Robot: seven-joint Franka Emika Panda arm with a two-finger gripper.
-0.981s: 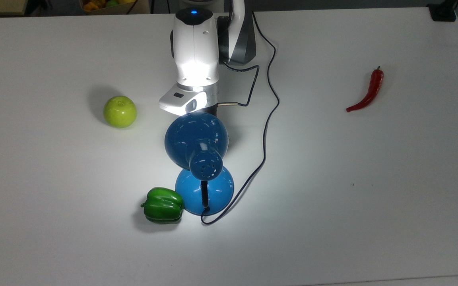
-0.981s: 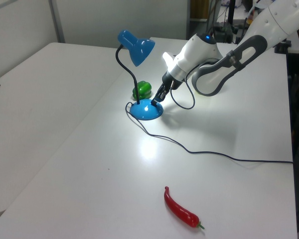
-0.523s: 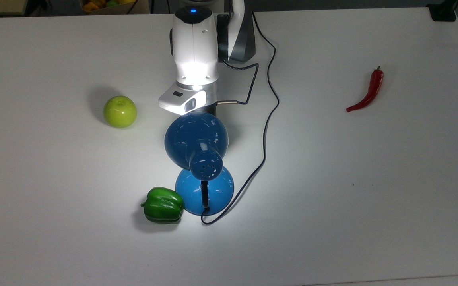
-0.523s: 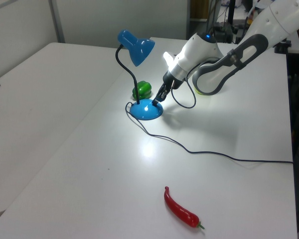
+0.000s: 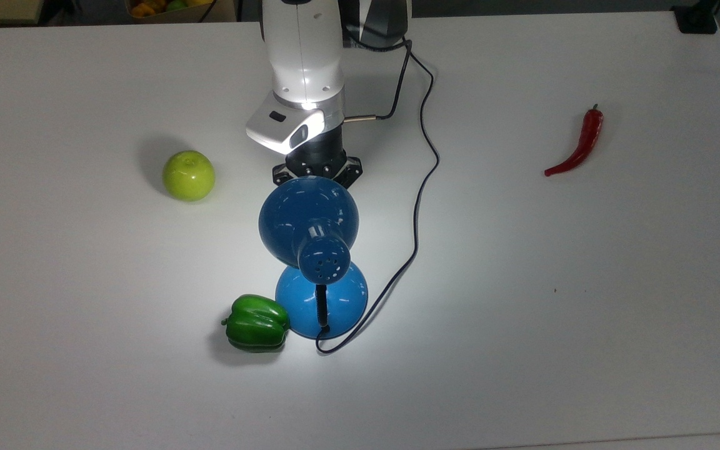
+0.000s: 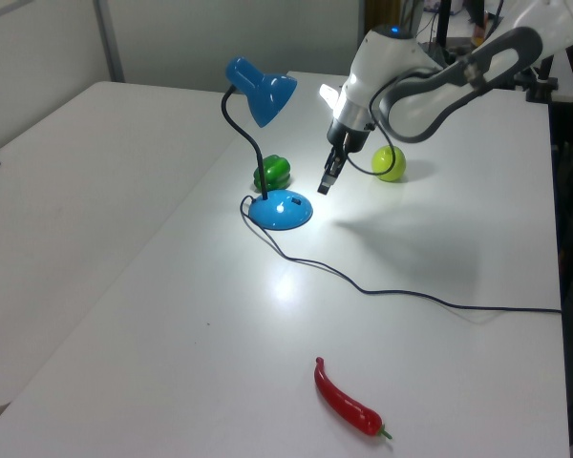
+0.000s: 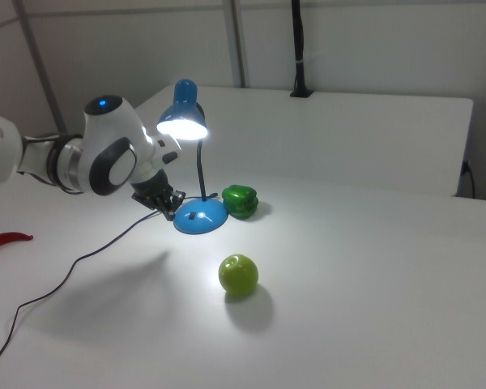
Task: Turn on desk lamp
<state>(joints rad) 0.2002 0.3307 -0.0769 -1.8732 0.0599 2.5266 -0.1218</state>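
Observation:
The desk lamp stands mid-table with its glossy blue dome shade [image 5: 307, 219] on a black neck above the round blue base [image 5: 347, 300]. It is lit: the shade's mouth [image 7: 182, 123] glows and a bright pool of light lies on the table around the base [image 6: 282, 210]. My gripper [image 6: 326, 182] hangs shut and empty in the air, just above and to the left view's right of the base, touching nothing. In the right view, the gripper [image 7: 168, 207] sits just to the right view's left of the base [image 7: 201, 217]. My wrist [image 5: 304, 125] pokes out behind the shade.
A green bell pepper [image 5: 256, 322] lies against the base. A green apple [image 5: 189, 175] sits to the top view's left of my arm. A red chili [image 5: 579, 145] lies far to the top view's right. The lamp's black cord [image 5: 422, 187] snakes across the table.
My gripper has lifted off the lamp base and drawn back toward the arm's mount. The lamp stays lit throughout.

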